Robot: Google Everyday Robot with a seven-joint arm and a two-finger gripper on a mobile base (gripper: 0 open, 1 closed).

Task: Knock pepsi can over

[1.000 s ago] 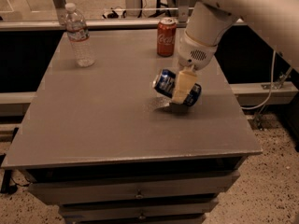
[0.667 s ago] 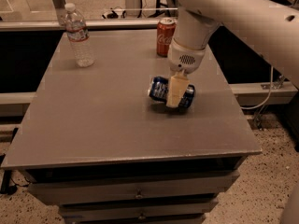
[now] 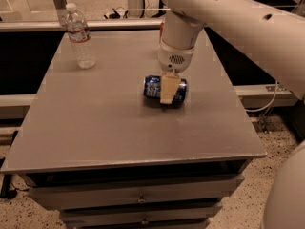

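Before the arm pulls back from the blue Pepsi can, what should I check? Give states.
1. Dark blue aluminium Pepsi can lies on its side: ok.
2. Can sits well inside the grey table's edges: ok.
3. Gripper clear of the can: cannot tell; it hangs in front of the can's middle.
4. Clear plastic water bottle upright at the table's far left: ok.

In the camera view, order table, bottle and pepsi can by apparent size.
Largest: table.
Then: bottle.
Smallest: pepsi can, lying on its side, partly hidden by the hand in front of it.
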